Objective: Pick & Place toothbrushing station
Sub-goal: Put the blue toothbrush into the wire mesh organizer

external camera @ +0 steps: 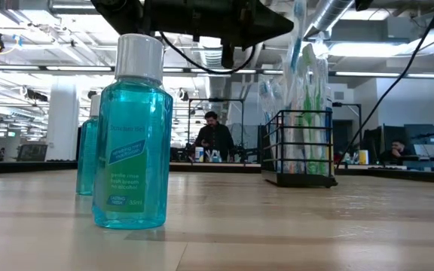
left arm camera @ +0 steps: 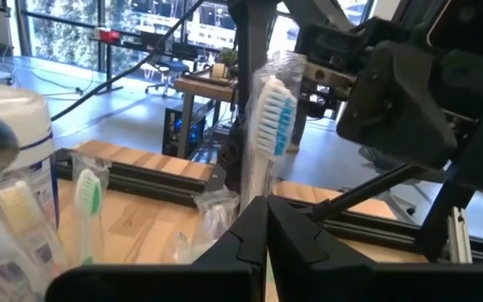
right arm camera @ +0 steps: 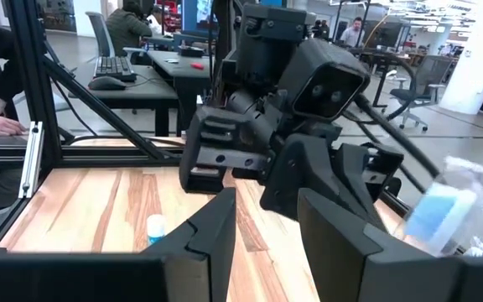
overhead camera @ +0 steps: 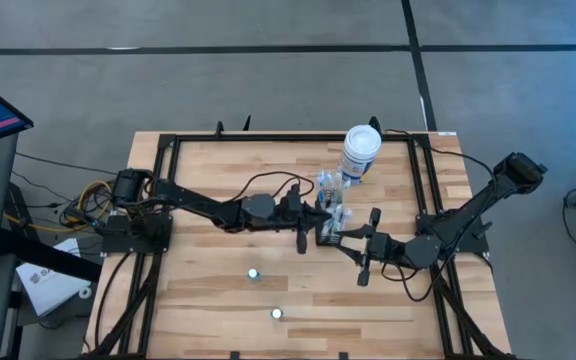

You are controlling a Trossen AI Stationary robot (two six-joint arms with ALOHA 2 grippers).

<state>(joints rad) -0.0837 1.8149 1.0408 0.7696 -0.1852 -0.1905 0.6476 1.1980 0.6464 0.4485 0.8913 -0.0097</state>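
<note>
The left gripper (overhead camera: 320, 214) has its fingers together, pinching a wrapped blue-bristled toothbrush (left arm camera: 268, 126) just over the toothbrushing station (overhead camera: 332, 212), while the right gripper (overhead camera: 351, 240) sits just beside the station with fingers apart. The station is a small black wire caddy (external camera: 297, 147) standing upright near the table's middle, its wrapped brushes pointing straight up. On the mouthwash bottle (external camera: 132, 135) nothing reads clearly; the white canister's (overhead camera: 360, 152) blue label is illegible.

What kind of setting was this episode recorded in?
Most likely an open-plan robotics lab or office: a wooden table in a black frame on a concrete floor, desks with monitors behind, a seated person, exposed ceiling ducts.
</note>
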